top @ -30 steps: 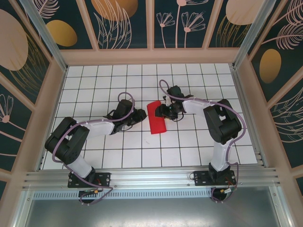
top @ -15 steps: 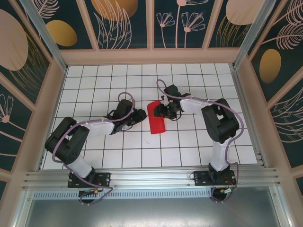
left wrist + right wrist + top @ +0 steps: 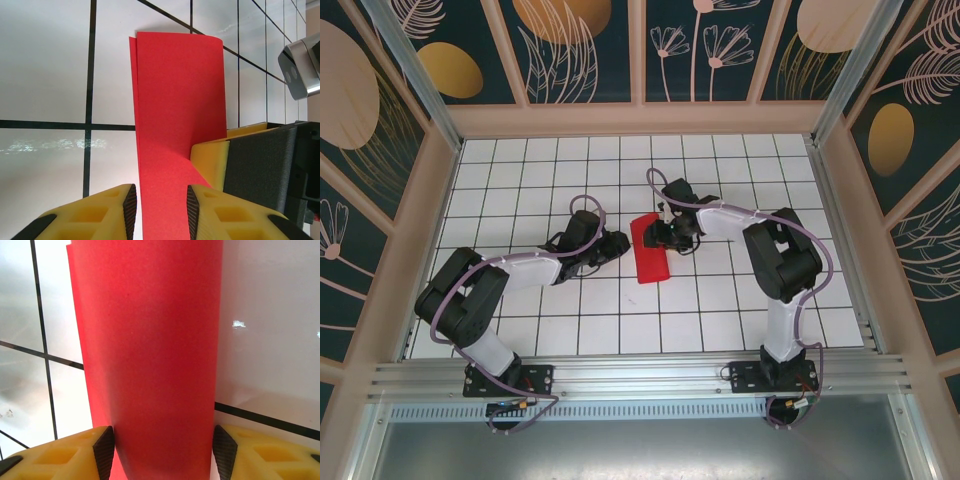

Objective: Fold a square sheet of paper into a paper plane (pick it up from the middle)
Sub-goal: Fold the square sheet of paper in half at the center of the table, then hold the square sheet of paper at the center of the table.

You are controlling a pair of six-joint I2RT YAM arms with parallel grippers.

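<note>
The square sheet of paper (image 3: pixel 651 256) is bright red and lies folded in half as a long strip on the white grid table (image 3: pixel 520 180). My left gripper (image 3: pixel 620 243) comes in from its left, open. In the left wrist view the strip (image 3: pixel 175 100) runs between the jaws (image 3: pixel 160 210), with a sliver of table showing beside the left pad. My right gripper (image 3: pixel 666 235) is at the strip's far right part. In the right wrist view the paper (image 3: pixel 150 340) bulges between the jaws (image 3: pixel 163 452) and touches both pads. One of its yellow fingers (image 3: pixel 212 160) dents the paper's right edge.
Wooden walls with dark floral panels (image 3: pixel 640 50) close in the table on three sides. An aluminium rail (image 3: pixel 640 375) runs along the near edge by the arm bases. White tiles lie bare around the paper.
The right arm's wrist and cable have shifted slightly to the left. The paper and the left arm stay where they were.
</note>
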